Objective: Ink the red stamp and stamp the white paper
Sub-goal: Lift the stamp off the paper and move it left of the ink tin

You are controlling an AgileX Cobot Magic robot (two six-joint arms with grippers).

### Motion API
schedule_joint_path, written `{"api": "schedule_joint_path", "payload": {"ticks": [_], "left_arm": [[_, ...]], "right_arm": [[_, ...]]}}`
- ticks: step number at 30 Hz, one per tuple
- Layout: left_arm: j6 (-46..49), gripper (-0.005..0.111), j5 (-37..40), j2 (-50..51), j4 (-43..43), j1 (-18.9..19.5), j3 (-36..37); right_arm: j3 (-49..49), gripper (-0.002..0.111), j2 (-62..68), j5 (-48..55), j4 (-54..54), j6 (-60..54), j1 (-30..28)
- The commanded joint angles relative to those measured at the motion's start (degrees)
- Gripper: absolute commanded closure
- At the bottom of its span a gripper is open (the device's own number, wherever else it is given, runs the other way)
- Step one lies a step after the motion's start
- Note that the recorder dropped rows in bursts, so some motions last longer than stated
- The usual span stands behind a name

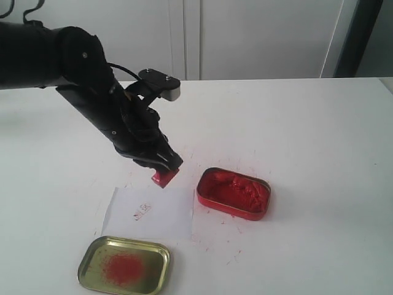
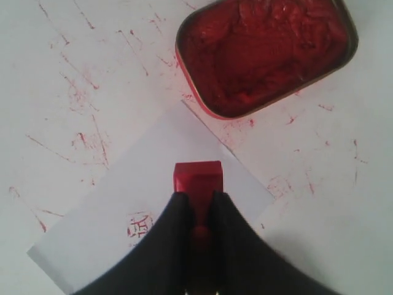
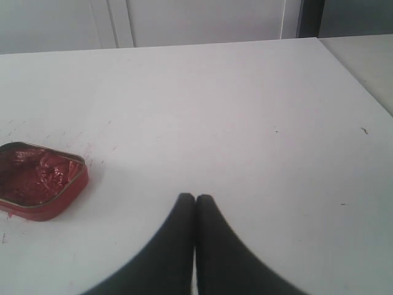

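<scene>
1. One small red imprint point(image 1: 142, 211) shows on the white paper point(image 1: 169, 221), left of the sheet's middle. At least one stamping therefore looks done.
2. The left gripper point(image 1: 164, 165) is clamped on the handle of the red stamp point(image 1: 164, 179), with the flat base pointing down. The stamp is over the far right part of the paper, by the corner nearest the red tin point(image 1: 233, 193).
3. The base does not touch the sheet. The exterior view suggests it hangs well clear.
4. The tin lies open just right of the paper and apart from it, its paste churned. Inking has probably happened, though the stamp's face is hidden.
5. The gold lid point(image 1: 124, 265), dusted with red powder, lies at the paper's near edge.
6. The right gripper point(image 3: 195, 204) has its fingers pressed together around nothing, over bare table point(image 3: 245, 110) right of the tin.
7. What is left, at most, seems to be a second print or setting the stamp down.
</scene>
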Motion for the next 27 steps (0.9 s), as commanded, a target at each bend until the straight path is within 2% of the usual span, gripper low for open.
{"api": "schedule_joint_path", "payload": {"ticks": [1,6,11,15,19,22,27], "left_arm": [[5.3,0.107,0.6,-0.6,-8.5,3.2,-0.9],[12.4,0.107,2.1,-0.4,-17.1,6.9,-0.9],[26.2,0.107,6.3,3.1,-36.5,11.4,-0.7],[31.4,0.107,7.6,8.1,-41.4,12.4,-0.7],[37.7,0.107,9.8,12.1,-52.1,14.7,-0.7],[39.9,0.107,12.5,13.4,-56.2,16.4,-0.7],[40.1,0.107,11.3,14.8,-57.9,18.5,-0.7]], "right_arm": [[0.3,0.108,-0.3,-0.8,0.1,0.3,-0.1],[0.3,0.108,-0.3,-0.8,0.1,0.3,-0.1],[0.3,0.108,-0.3,-0.8,0.1,0.3,-0.1],[0.3,0.108,-0.3,-0.8,0.1,0.3,-0.1],[0.3,0.108,-0.3,-0.8,0.1,0.3,-0.1],[0.3,0.108,-0.3,-0.8,0.1,0.3,-0.1],[0.3,0.108,-0.3,-0.8,0.1,0.3,-0.1]]}}
